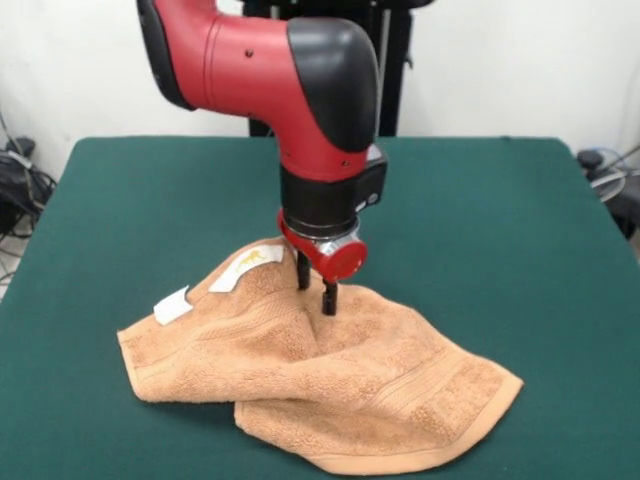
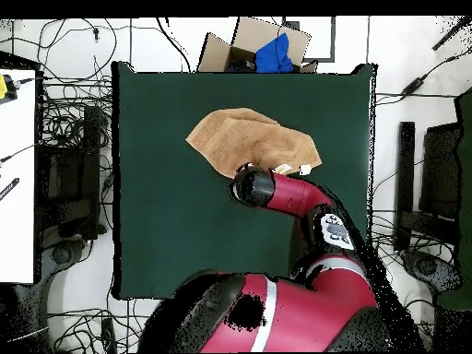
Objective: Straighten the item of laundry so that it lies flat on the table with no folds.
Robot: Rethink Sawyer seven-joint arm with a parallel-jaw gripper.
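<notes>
The item of laundry (image 1: 340, 380) is an orange-tan towel, rumpled and folded over itself on the near part of the green table (image 1: 500, 220). White label tags (image 1: 245, 268) show at its far left edge. My gripper (image 1: 316, 290) points straight down at the towel's far middle. Its two black fingers (image 1: 328, 298) stand apart, tips pressed into the cloth beside a crease. In the overhead view the towel (image 2: 244, 138) lies on the upper middle of the table (image 2: 166, 212), and the arm's red and black head (image 2: 253, 187) covers the gripper.
A cardboard box (image 2: 263, 46) with something blue in it stands just beyond the table's edge. Cables and dark gear (image 2: 69, 175) lie on the floor at both sides. A white surface (image 2: 17, 175) is at the left.
</notes>
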